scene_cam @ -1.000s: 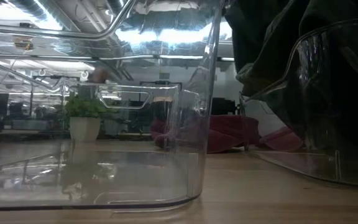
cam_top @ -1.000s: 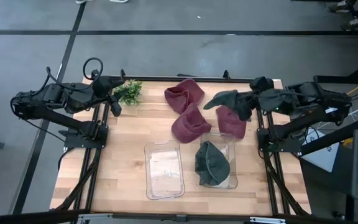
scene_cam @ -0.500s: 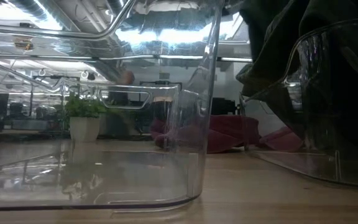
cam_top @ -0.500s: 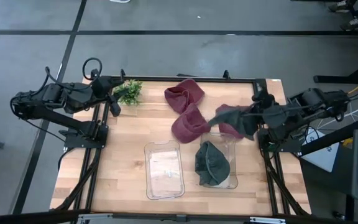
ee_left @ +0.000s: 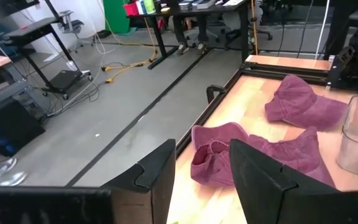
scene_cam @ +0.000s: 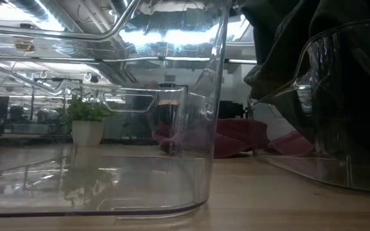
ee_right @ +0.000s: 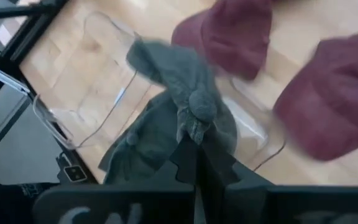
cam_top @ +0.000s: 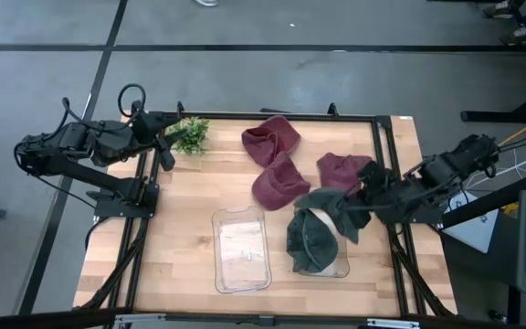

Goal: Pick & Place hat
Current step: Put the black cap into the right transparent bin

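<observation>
The right gripper [cam_top: 365, 203], fingers clamped on a grey hat [cam_top: 334, 208], held it directly over the right bin [cam_top: 342, 265]; left gripper [ee_left: 199, 180] waited, fingers apart.

Dark green hat [cam_top: 331, 208] held, draped above bin's far rim.

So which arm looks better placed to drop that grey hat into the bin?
The right. Its end effector is shut on the grey hat, hanging over the right bin. The left end effector waits open by the plant.
</observation>
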{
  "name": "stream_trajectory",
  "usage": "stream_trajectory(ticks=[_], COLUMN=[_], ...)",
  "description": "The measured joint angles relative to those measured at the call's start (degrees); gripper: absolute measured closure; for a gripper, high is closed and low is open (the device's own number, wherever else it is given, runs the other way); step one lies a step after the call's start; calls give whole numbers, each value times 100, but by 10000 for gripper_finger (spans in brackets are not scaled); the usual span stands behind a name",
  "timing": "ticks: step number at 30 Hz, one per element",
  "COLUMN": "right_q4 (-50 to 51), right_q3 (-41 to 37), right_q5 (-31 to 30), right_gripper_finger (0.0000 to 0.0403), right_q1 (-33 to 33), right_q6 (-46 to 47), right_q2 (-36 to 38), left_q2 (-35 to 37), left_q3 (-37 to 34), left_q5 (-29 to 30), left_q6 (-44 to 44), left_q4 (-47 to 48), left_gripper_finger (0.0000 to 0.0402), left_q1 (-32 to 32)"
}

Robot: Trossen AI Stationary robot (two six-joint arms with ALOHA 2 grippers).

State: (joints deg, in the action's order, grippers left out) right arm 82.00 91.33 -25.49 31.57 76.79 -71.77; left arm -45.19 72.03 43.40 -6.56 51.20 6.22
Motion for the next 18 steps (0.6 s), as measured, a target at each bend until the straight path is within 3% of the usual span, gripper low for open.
stream_trajectory(ticks=[6,18], right_q4=[14,-137], right_q3=[0,0], right_q5=[126,1118], right_gripper_finger=[401,401], right_q1=[337,856], right_q6=[634,1736], right_q2=[-254,-746], left_q2=[16,14], left_q3=[0,0], left_q5=[10,4], left_q6=[137,244], left_q4=[-2,-2], left_gripper_finger=[256,256], left_q1=[0,0])
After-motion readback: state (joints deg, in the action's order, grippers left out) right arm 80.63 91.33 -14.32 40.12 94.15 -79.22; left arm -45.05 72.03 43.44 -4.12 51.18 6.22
